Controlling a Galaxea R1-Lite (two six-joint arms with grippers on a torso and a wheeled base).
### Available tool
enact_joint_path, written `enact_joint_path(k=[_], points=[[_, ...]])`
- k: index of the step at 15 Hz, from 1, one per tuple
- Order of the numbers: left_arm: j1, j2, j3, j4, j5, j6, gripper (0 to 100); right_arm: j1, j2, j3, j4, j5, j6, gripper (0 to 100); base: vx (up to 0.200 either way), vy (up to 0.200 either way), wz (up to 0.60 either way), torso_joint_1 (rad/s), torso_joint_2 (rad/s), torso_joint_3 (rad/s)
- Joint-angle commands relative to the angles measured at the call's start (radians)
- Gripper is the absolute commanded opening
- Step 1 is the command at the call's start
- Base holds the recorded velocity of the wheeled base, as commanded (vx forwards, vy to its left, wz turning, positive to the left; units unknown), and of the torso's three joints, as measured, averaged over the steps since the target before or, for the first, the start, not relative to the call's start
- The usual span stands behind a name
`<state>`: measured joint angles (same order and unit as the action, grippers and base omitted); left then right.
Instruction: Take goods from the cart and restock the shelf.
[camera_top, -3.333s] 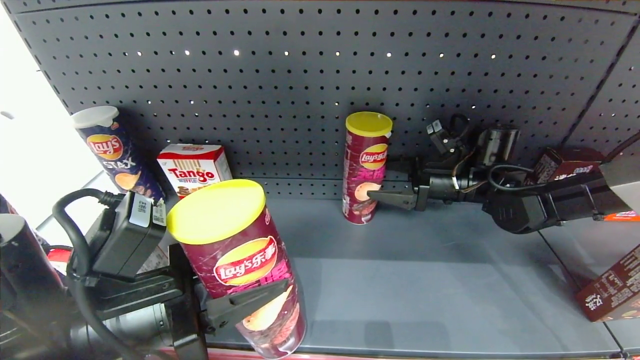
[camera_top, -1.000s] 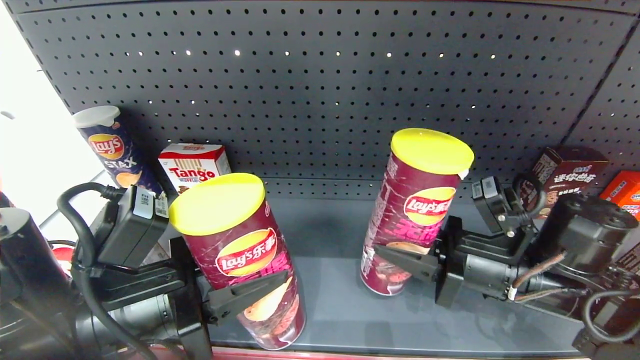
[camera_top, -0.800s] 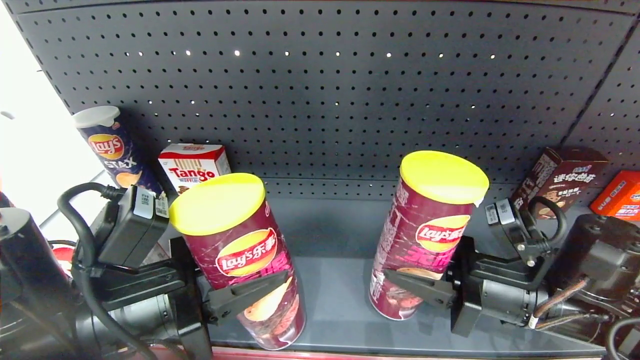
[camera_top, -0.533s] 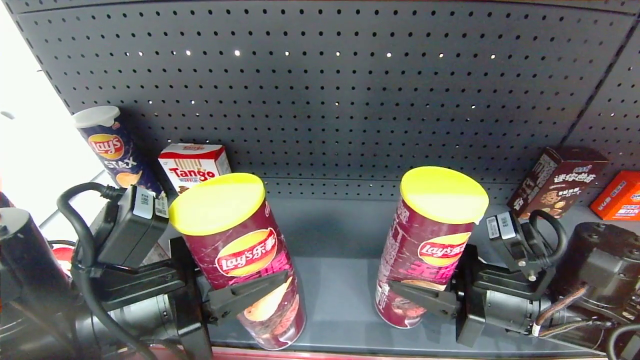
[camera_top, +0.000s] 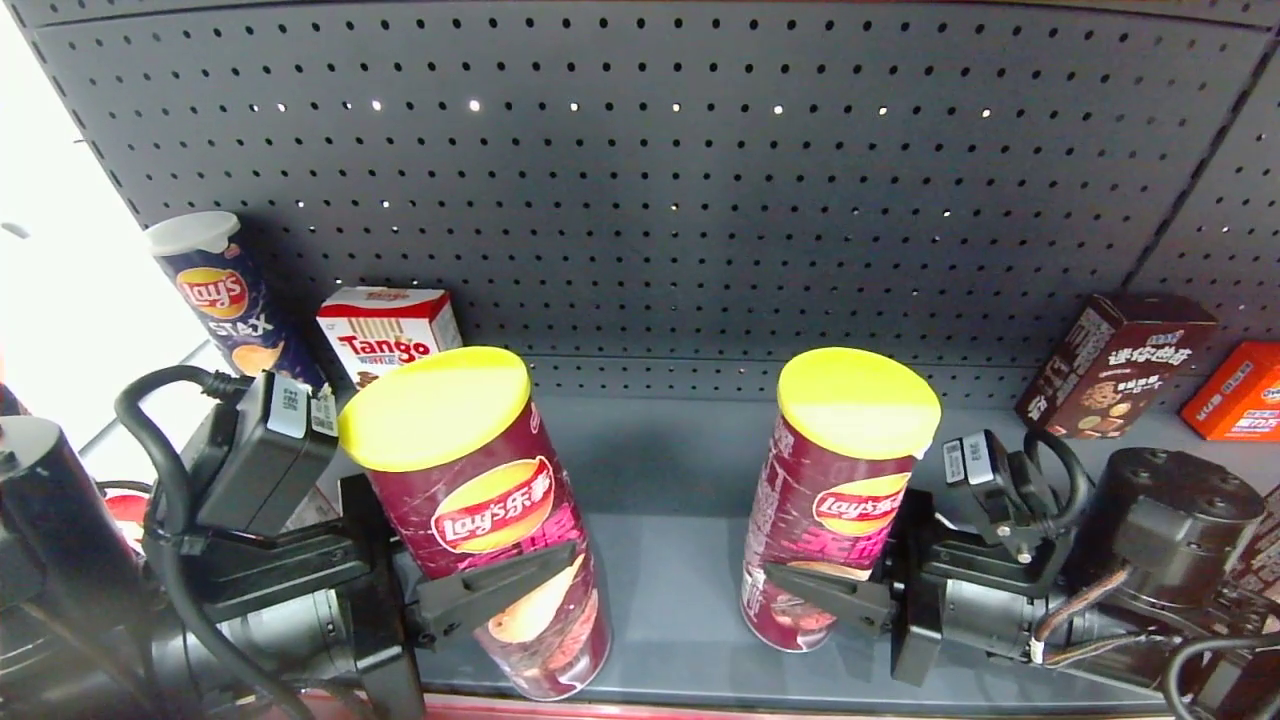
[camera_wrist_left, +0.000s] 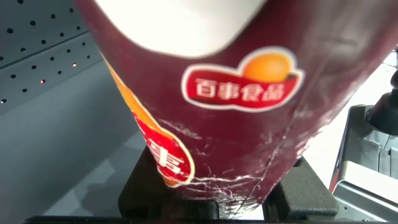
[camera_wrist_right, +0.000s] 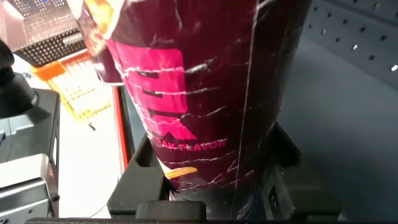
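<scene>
Maroon chip cans w/ yellow lids, one per arm. L can (camera_top: 480, 520) is at 7 o'clock in the head view, over the shelf's front lip and leaning a bit. L pincer (camera_top: 500, 590) is clamped round its lower body, jaws closed onto the tube. R can (camera_top: 840, 480) is at 5 o'clock, also tilted, base low over the shelf (camera_top: 670, 560) deck; can't tell if it touches. R pincer (camera_top: 800, 600) grips it low down, likewise closed on it.

Blue chip can (camera_top: 225, 300) & wafer box (camera_top: 385, 335) stand at 10 o'clock by the pegboard (camera_top: 640, 200). Brown box (camera_top: 1110, 365) & orange box (camera_top: 1235, 390) are at 3 o'clock.

Step in hand, imo: placing. Both cans are at the shelf, neither let go. Next move prob needs R can brought upright and its base set flat in the bare middle stretch. Then open the jaws and back out straight w/o clipping the tube. Tall narrow cans, so tip risk if freed while tilted.
</scene>
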<state>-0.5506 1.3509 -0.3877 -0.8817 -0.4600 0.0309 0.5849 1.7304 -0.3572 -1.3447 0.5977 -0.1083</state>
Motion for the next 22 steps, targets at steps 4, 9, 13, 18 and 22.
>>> enact_joint_path(k=[4,9,13,18,22], points=[[0.000,0.002,0.003,0.000,0.000,-0.002,0,0.026,0.061,-0.032,-0.001,-0.006,-0.014,0,0.000,0.000,0.00,0.000,0.00,0.000],[0.009,0.001,0.010,0.000,-0.002,0.000,0,0.043,0.017,-0.008,-0.001,-0.062,-0.014,100,0.000,0.000,0.00,0.000,0.00,0.000],[0.008,0.001,0.009,0.000,-0.002,0.000,0,0.035,-0.150,0.083,0.001,-0.101,-0.014,100,0.000,0.000,0.00,0.000,0.00,0.000],[0.008,-0.004,0.013,0.000,0.000,0.001,0,-0.037,-0.457,0.169,0.050,-0.141,-0.014,100,0.000,0.000,0.00,0.000,0.00,0.000],[0.008,-0.004,0.015,0.000,0.000,0.001,0,-0.143,-0.779,0.179,0.335,-0.185,-0.014,100,0.000,0.000,0.00,0.000,0.00,0.000]])
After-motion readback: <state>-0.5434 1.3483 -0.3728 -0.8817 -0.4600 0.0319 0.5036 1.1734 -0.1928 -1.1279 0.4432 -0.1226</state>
